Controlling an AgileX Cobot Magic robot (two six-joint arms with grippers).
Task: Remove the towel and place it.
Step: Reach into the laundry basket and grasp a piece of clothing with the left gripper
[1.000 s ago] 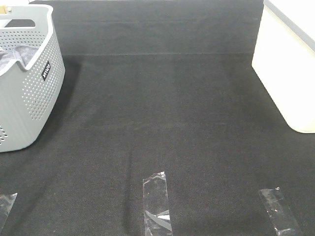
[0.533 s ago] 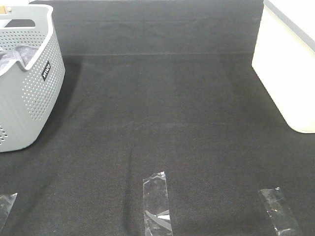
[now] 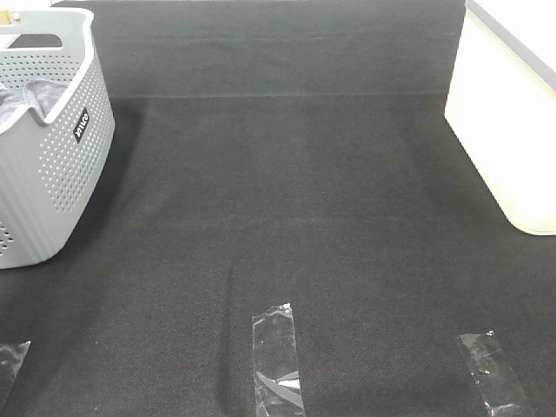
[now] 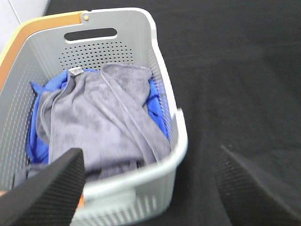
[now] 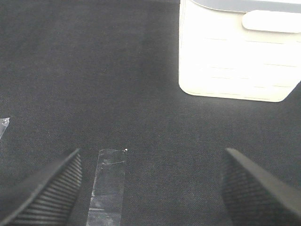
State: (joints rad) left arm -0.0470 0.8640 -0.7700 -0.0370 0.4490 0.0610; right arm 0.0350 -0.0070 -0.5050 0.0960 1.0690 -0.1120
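We hold the left gripper spread wide over the basket rim, ready to pinch the towel lying inside just ahead, while the right gripper hangs wide, empty, well apart.

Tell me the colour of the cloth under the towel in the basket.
Royal blue cloth, clearest in the left wrist view.

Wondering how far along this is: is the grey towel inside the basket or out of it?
Inside. The towel lies crumpled in the grey basket, on top of a blue cloth.
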